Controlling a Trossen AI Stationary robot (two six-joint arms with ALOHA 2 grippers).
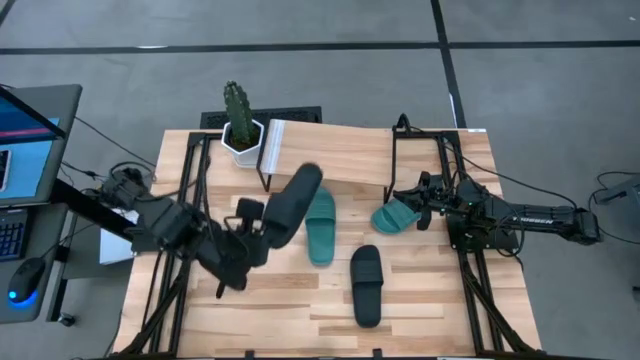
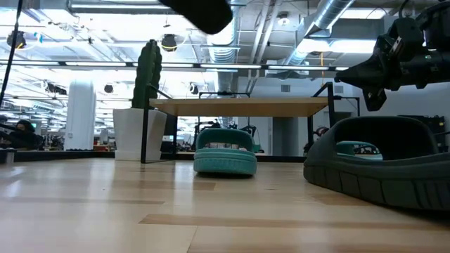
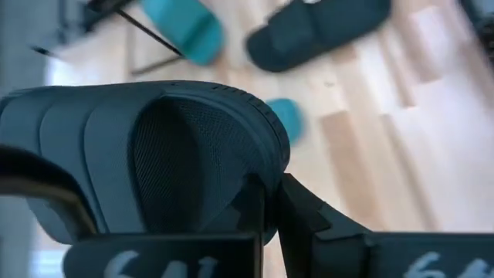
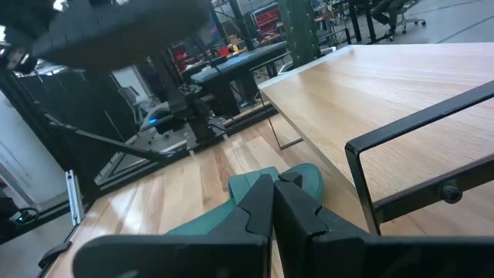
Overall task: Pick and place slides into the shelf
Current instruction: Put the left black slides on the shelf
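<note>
A black slide (image 1: 293,205) hangs in the air over the table's left middle, with my left gripper (image 1: 268,228) shut on its near end; the low view shows its tip (image 2: 200,10) high up. One teal slide (image 1: 320,225) lies flat in front of the shelf (image 1: 340,155). A second teal slide (image 1: 397,215) lies by the shelf's right leg. Another black slide (image 1: 366,283) lies nearer the front edge. My right gripper (image 1: 415,205) is shut, level, above the second teal slide. My left gripper pinches the black slide's rim (image 3: 258,181) between its two fingers, at the end nearest the arm, beside the wide strap (image 3: 116,147). The fingers come from the table's left and near side, slanting down. The slide is lifted clear and juts away from the fingers toward the shelf.
A cactus in a white pot (image 1: 240,135) stands at the shelf's left end. The shelf's thin black frame (image 1: 395,165) stands on the tabletop. A laptop (image 1: 30,140) sits off the table's left side. Bare wood planks (image 1: 270,310) lie along the near edge.
</note>
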